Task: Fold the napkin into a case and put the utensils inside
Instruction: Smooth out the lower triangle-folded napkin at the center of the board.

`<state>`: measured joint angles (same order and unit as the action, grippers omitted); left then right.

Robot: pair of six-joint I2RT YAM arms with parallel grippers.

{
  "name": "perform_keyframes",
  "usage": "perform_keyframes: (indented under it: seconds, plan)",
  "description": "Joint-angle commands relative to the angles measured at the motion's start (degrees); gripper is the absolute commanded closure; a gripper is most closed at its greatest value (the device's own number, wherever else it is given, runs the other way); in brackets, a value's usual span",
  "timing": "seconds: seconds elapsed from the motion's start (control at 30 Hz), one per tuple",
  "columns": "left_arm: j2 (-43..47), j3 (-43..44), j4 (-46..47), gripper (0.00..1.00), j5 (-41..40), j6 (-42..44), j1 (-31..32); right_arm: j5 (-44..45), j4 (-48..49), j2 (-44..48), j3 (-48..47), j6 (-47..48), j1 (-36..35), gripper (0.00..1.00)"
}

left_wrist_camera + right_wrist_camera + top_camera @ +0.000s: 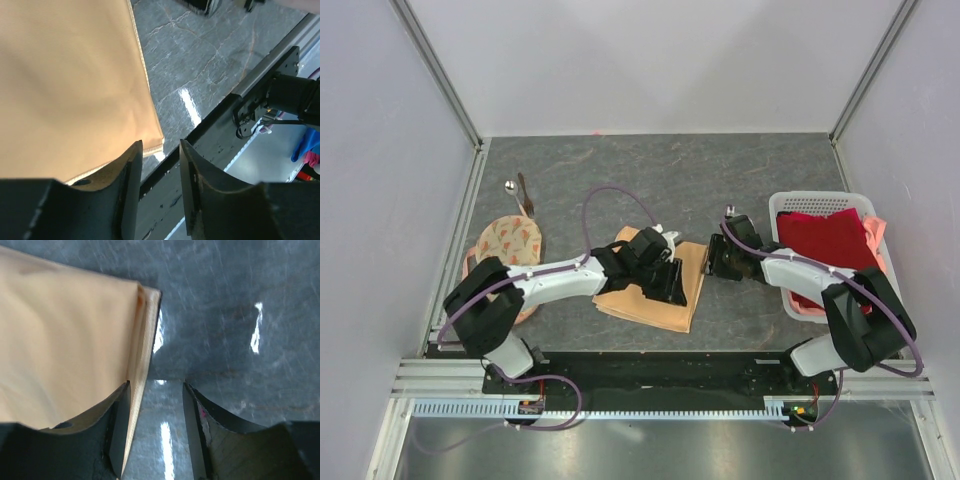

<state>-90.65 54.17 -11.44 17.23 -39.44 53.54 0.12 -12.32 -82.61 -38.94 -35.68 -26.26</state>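
Note:
The peach-orange napkin (645,298) lies folded into a flat, layered rectangle at the table's middle. A case is not in view. My left gripper (672,288) hovers over the napkin's right part, open and empty; in its wrist view the napkin (65,85) fills the upper left, with its corner just past the gripper (161,146). My right gripper (713,262) sits just right of the napkin, open. In its wrist view the napkin's layered edge (142,340) runs along the inside of the left finger (117,430). The utensils, a silver spoon (510,187) and a brown stick (524,193), lie far left.
A round cream printed cloth (510,243) lies at the left, below the utensils. A white lattice basket (788,207) at the right holds a dark red cloth (830,240). The black base rail (660,375) runs along the near edge.

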Motion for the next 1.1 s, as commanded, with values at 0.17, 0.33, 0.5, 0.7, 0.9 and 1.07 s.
perform_keyframes:
  seconds: [0.17, 0.33, 0.5, 0.7, 0.9, 1.07]
  plan:
    - [-7.2, 1.2, 7.2, 0.66, 1.9, -2.9, 1.7, -4.9, 7.7, -5.7, -3.5, 3.0, 1.8, 0.52]
    - [-11.6, 1.1, 10.7, 0.72, 4.7, -4.9, 2.6, -7.1, 10.5, -9.7, -5.7, 3.4, 2.6, 0.57]
    - [-14.5, 1.3, 13.8, 0.75, 6.1, -7.2, 3.7, -9.3, 11.4, -14.2, -10.2, 4.7, 3.6, 0.6]
    - [-13.1, 1.6, 13.9, 0.76, 5.4, -8.0, 3.7, -9.9, 7.5, -12.8, -12.5, 7.1, 5.1, 0.53]
    - [-9.2, 1.5, 12.2, 0.76, 5.2, -9.0, 3.6, -12.2, 6.2, -9.8, -12.4, 7.6, 5.0, 0.46]
    - [-6.8, 1.3, 10.4, 0.76, 4.1, -9.7, 3.6, -11.7, 6.0, -8.4, -13.2, 7.9, 5.0, 0.46]
